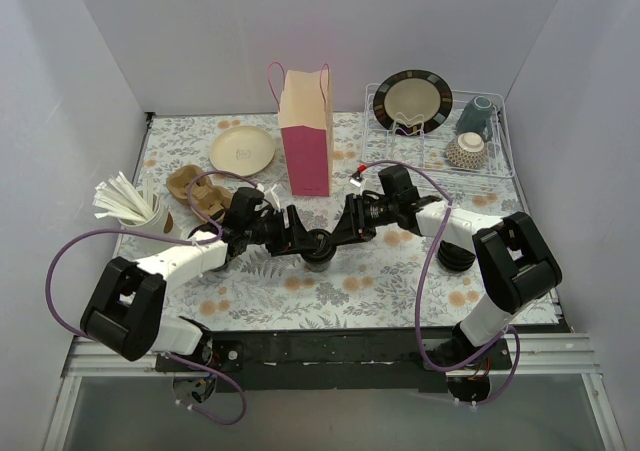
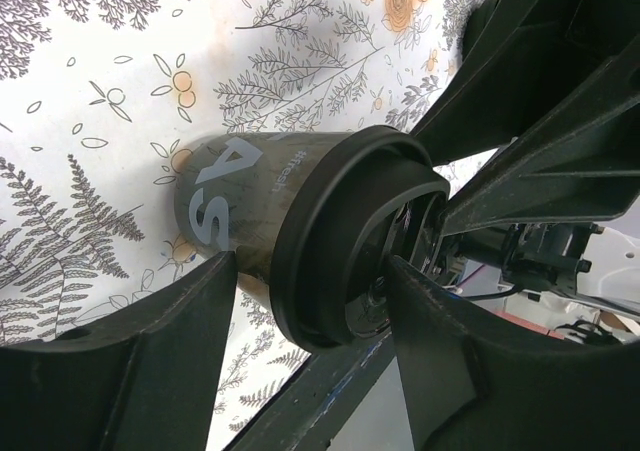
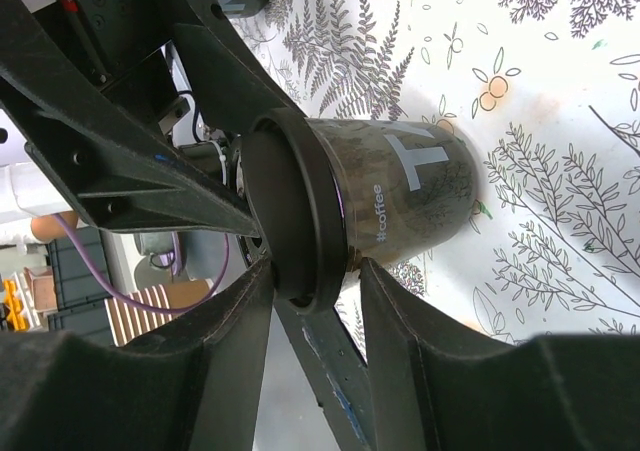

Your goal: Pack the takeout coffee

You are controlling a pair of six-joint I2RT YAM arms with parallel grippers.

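from above, the takeout coffee (image 1: pixel 318 258) stands on the table (image 1: pixel 400 276) in front of the pink paper bag (image 1: pixel 306 141), with the left claw (image 1: pixel 303 239) and right claw (image 1: pixel 335 237) meeting at it from either side. in the left wrist view the left claw (image 2: pixel 312 271) straddles its lidded top, and i cannot tell whether it pinches. in the right wrist view the right claw (image 3: pixel 318 271) is open around the takeout coffee's rim.

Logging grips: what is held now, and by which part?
Nothing by the right gripper, open around the takeout coffee's lidded rim; left gripper: cannot be told.
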